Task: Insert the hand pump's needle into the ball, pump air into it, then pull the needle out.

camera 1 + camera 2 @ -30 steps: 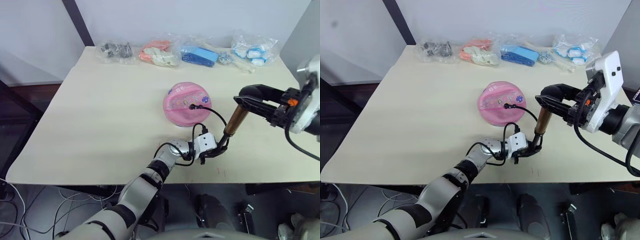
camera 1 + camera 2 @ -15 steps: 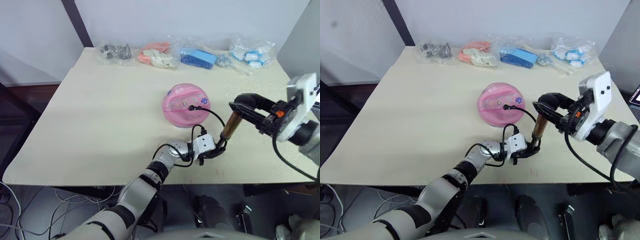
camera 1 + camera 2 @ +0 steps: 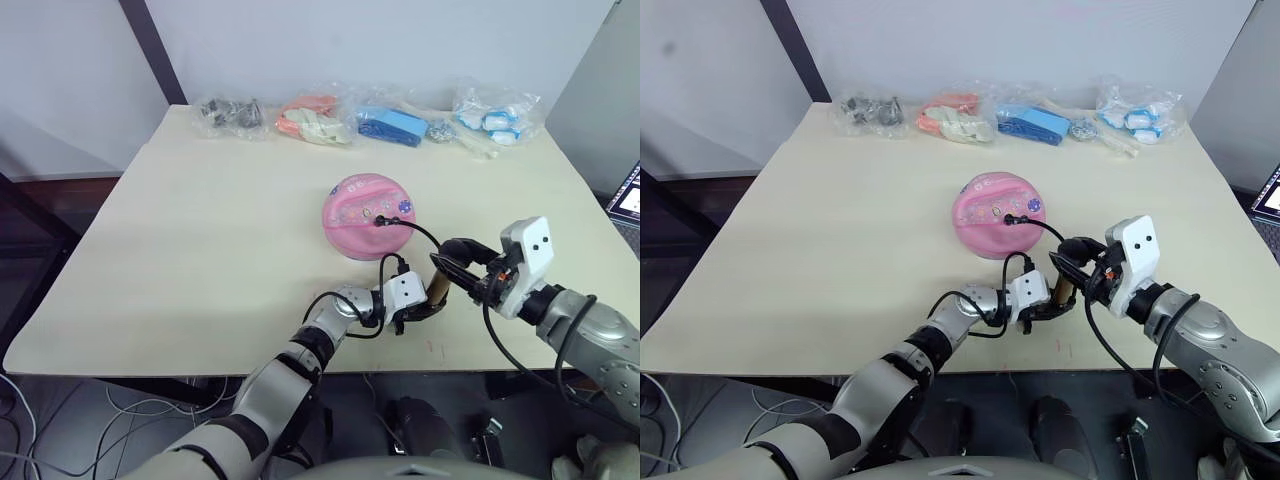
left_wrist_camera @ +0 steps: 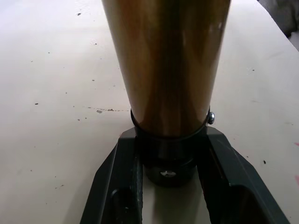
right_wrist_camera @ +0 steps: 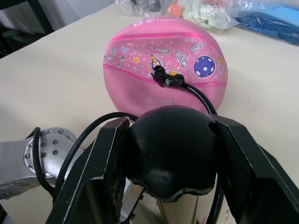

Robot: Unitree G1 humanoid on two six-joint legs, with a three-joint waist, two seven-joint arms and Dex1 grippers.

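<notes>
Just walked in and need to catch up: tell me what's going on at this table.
The robot is pumping up a pink ball on the table. Its left gripper clamps the base of the hand pump, while the right gripper grips the pump's black handle, pushed down close to the barrel. The hose runs to the ball, with the needle fitting seated at its valve.

No readable text anywhere. Pink ball (image 5: 166,65) carries cartoon prints plus faint embossed lettering near top, too small to make out.
</notes>
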